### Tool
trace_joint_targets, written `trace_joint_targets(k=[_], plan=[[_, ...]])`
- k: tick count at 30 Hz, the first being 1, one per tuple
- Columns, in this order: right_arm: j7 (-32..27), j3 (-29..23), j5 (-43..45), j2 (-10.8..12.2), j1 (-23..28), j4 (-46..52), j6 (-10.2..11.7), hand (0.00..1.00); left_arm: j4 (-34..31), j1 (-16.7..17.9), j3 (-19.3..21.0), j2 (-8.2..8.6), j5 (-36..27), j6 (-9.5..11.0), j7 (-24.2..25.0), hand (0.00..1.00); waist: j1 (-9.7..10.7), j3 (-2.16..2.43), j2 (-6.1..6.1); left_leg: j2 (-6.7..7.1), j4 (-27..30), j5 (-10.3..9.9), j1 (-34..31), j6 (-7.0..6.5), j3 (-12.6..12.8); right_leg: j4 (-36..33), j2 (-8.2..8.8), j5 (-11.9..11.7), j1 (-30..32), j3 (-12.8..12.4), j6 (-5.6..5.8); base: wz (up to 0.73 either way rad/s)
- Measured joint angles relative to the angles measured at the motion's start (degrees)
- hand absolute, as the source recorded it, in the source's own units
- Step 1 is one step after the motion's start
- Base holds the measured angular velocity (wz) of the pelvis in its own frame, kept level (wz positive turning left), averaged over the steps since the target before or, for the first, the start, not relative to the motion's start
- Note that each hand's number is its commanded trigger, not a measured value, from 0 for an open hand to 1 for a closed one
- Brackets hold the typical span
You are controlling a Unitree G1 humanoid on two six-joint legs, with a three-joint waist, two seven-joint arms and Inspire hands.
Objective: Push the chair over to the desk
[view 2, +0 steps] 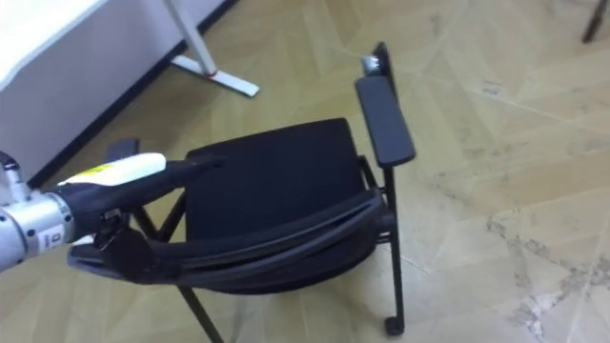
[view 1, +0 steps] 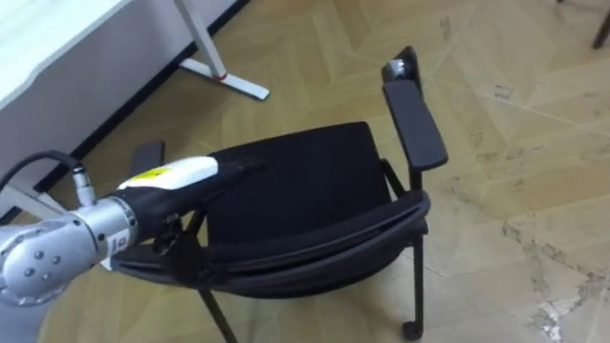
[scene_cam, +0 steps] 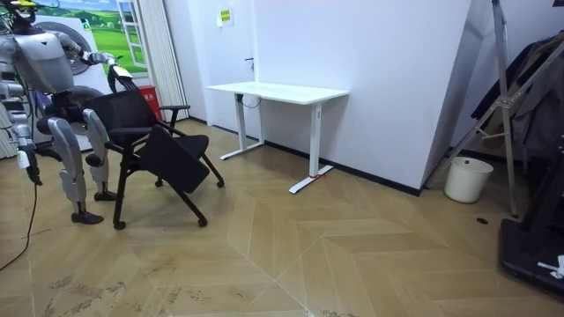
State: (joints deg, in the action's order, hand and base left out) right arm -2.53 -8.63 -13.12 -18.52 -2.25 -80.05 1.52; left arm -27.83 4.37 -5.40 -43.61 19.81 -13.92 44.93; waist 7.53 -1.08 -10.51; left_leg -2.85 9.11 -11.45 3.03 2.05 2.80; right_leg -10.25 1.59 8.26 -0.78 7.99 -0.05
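Now, chair: we find the black chair [view 1: 295, 181] right under and ahead of the left hand [view 1: 176, 179]. Its backrest [view 1: 315, 243] runs below the hand and off to its right, and the seat stretches away beyond the fingertips.
Left hand: it lies across the top of the backrest near the left end, fingers laid out fairly straight and pointing over the seat. It looks released rather than clenched, and we cannot tell whether the thumb hooks the rail underneath.
Left arm: it comes in low from the left, forearm close to level and wrist in line with the hand. In the room view it is held out forward from the shoulder.
Right hand [scene_cam: 28, 158]: it hangs at our side in the room view, and we cannot tell its state.
Armrests: one armrest [view 1: 148, 152] sits just left of the hand, and the other armrest [view 1: 415, 119] is well off to its right.
Desk: the white desk [view 1: 38, 57] stands ahead and left of the hand, with its foot [view 1: 224, 81] beyond the seat.
Step in hand: we judge it to be the push itself, delivered through the backrest.
Doing it well: our contact is off-centre, so a hard shove would likely swing the chair. We would set the palm flat on the rail, closer to the middle, press steadily while walking with it, and steer clear of the desk foot.
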Motion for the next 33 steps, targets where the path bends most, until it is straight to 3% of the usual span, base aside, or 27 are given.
trace_joint_targets(k=[5, 12, 18, 23, 25, 28, 33], plan=[[0.9, 0.0, 0.0, -0.1, 0.1, 0.0, -1.4, 0.0, 0.2, -0.1, 0.5, -0.35, -0.1, -1.4, 3.3, 0.0, 0.1, 0.65, -1.1, 0.52, 0.3, 0.0, 0.7, -0.05, 0.2, 0.6, 0.51, 0.3, -1.2, 0.0, 0.53, 0.0], [1.9, 0.1, -0.6, -0.3, 0.3, 0.1, -3.0, 0.0, 0.3, -0.4, 0.8, -2.26, -4.8, -4.1, 7.9, 0.0, 0.1, 0.58, -1.88, 0.35, 0.7, 0.1, 1.0, -0.28, 0.2, 0.3, 0.36, 0.9, -1.3, -0.2, 0.43, 0.0], [1.9, 0.7, -0.9, -0.6, 0.6, 0.2, -3.5, 0.0, 0.9, -0.4, 0.7, -2.26, -4.7, -6.1, 10.4, 0.0, -0.1, 0.37, -1.66, 0.47, 0.7, 0.1, 1.7, -0.28, 0.3, -0.4, 0.41, 1.5, -1.2, -0.9, 0.58, 0.0], [1.3, 2.9, -2.3, -0.7, 0.5, 0.2, -3.8, 0.0, 3.8, -0.4, -0.3, -2.15, -5.7, -6.2, 10.8, 0.0, -0.1, 0.27, -1.62, 0.41, 0.6, 0.1, 1.7, -0.28, 0.3, -0.6, 0.37, 1.4, -1.5, -0.9, 0.46, -0.01], [1.1, 2.9, -2.2, -0.7, 0.4, 0.2, -3.8, 0.0, 3.8, -0.4, -0.4, -2.14, -5.6, -6.0, 10.8, 0.0, -0.1, -0.19, -1.14, 0.41, 0.6, 0.1, 1.7, -0.28, 0.3, -0.6, 0.36, 1.4, -1.6, -0.9, 0.45, 0.0], [0.6, 2.9, -2.3, -0.7, 0.3, 0.2, -3.5, 0.0, 3.7, -0.4, -0.4, -2.16, -5.6, -5.9, 10.8, 0.0, -0.3, -0.53, -0.7, 0.47, 0.6, 0.1, 1.4, -0.27, 0.4, -0.5, 0.32, 1.4, -1.2, -1.3, 0.46, -0.05], [0.6, 2.7, -2.3, -0.7, 0.4, 0.4, -2.9, 0.0, 3.7, -0.5, 1.4, -2.16, -5.7, -4.4, 10.6, 0.0, -1.4, -0.43, -0.55, 0.52, 0.7, 0.1, 1.3, -0.27, 0.4, -0.3, 0.33, 1.5, -1.1, -1.2, 0.48, -0.03]])
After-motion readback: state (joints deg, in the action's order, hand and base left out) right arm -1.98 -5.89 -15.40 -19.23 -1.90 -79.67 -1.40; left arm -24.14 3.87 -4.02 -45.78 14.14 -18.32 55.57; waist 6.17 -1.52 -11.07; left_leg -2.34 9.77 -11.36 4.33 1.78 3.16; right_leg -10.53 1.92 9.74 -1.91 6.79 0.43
